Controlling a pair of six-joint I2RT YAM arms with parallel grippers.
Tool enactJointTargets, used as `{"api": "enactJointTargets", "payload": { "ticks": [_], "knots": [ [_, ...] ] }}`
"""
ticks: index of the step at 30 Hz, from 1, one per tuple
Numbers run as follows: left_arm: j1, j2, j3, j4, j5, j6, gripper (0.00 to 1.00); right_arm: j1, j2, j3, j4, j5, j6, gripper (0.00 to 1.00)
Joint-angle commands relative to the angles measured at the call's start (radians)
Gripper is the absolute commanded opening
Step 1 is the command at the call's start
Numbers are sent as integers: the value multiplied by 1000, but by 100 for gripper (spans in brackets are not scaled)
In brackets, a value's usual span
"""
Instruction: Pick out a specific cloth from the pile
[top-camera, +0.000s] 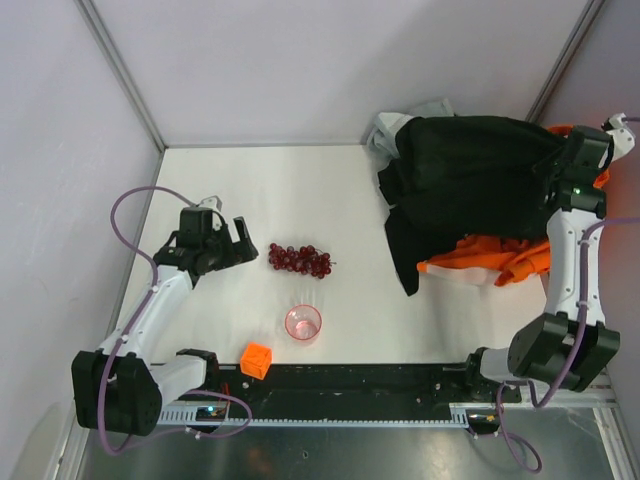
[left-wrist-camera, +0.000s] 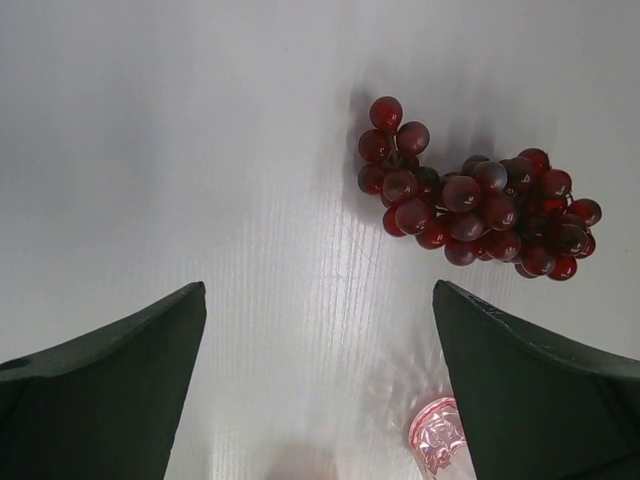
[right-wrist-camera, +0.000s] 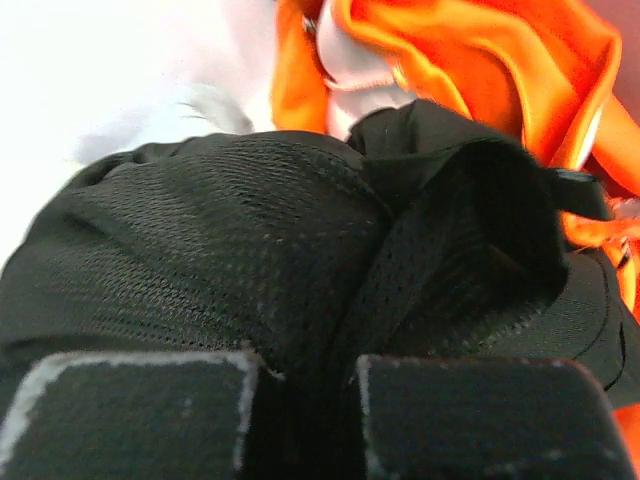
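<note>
Right wrist shows black garment (right-wrist-camera: 220, 230) pinched between the fingers (right-wrist-camera: 130, 415).

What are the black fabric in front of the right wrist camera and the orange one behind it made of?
Black garment: matte knit sports mesh, likely synthetic; tiny regular holes show in the weave. Orange garment: smooth and slightly glossy, probably polyester; its folds carry a soft sheen.
</note>
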Motion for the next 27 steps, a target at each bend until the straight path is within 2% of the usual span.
{"api": "enactJointTargets", "payload": {
  "ticks": [1, 8, 14, 18, 23, 27],
  "knots": [
    [6, -1, 50, 6, 42, 2, 100, -38, 100, -20, -134, 47, -9, 0],
    [5, -17, 53, 9, 90, 2, 100, -36, 308, -296, -88, -146, 0, 0],
    [5, -28, 49, 21, 112, 2, 100, -36, 472, -317, -57, -346, -56, 1],
    [4, -31, 53, 24, 116, 7, 100, -29, 456, -317, -66, -376, -80, 7],
    [6, -40, 52, 33, 120, 8, 100, -14, 281, -317, -105, -344, -109, 60],
    [5, -35, 53, 35, 116, 7, 100, 8, 117, -315, -149, -309, -104, 83]
  ]
}}
